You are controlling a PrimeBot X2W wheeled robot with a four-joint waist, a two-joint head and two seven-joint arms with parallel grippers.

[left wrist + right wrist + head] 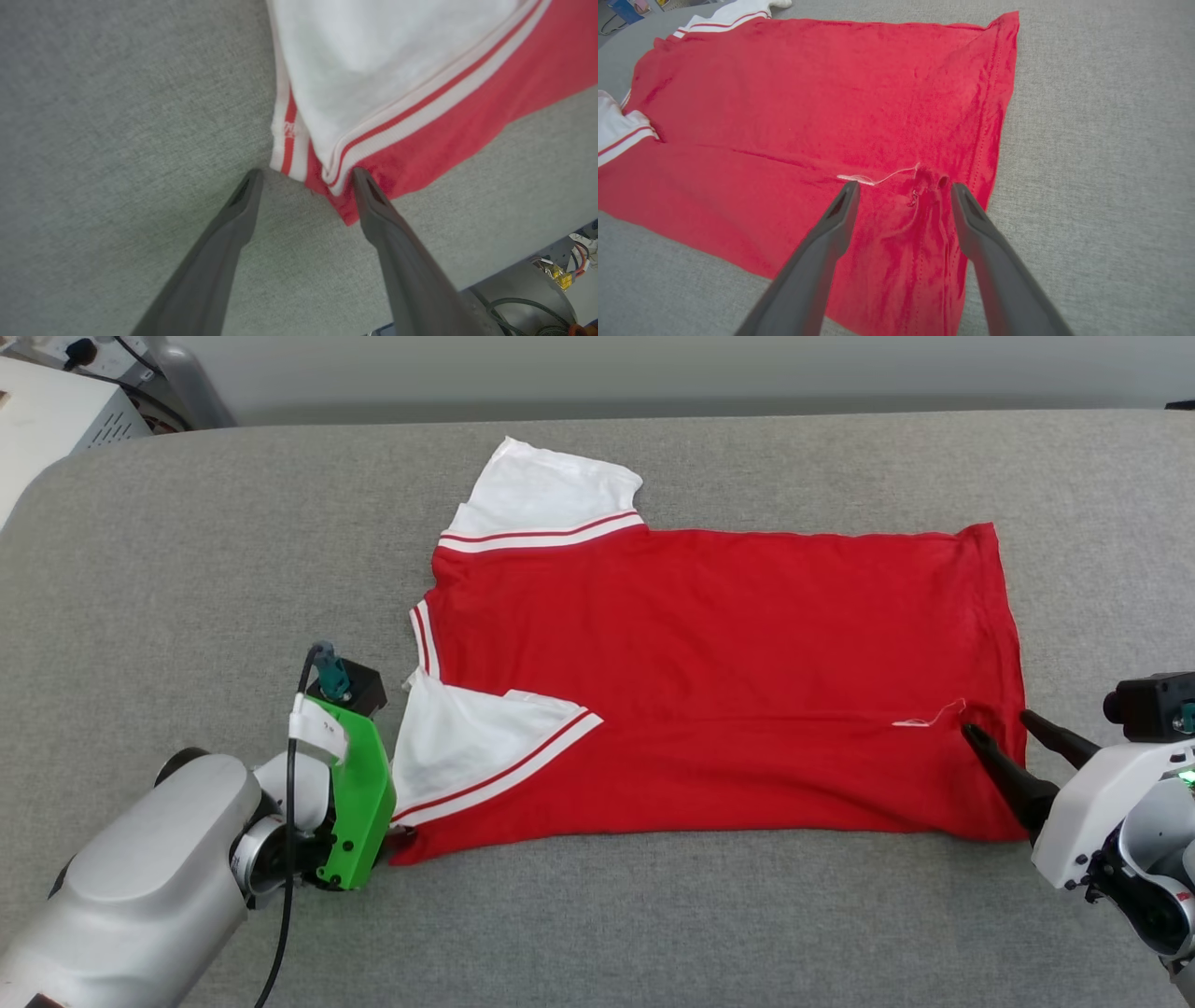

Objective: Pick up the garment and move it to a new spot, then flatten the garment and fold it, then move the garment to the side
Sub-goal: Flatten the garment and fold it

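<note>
Garment (pixel 719 681) flat on grey worktop (pixel 597 915), long axis left–right, near edge folded over. Left end effector (pixel 306 175) at near sleeve-end corner, right end effector (pixel 995 722) over near hem corner (each nearest its own). Both spread apart, gripping nothing.

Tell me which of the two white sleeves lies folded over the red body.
The near sleeve, beside the left gripper, lies over the red body; the far sleeve sticks out onto the grey surface.

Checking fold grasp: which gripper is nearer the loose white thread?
Right. The right gripper is open at the thread; the left gripper is at the garment's sleeve corner.
</note>
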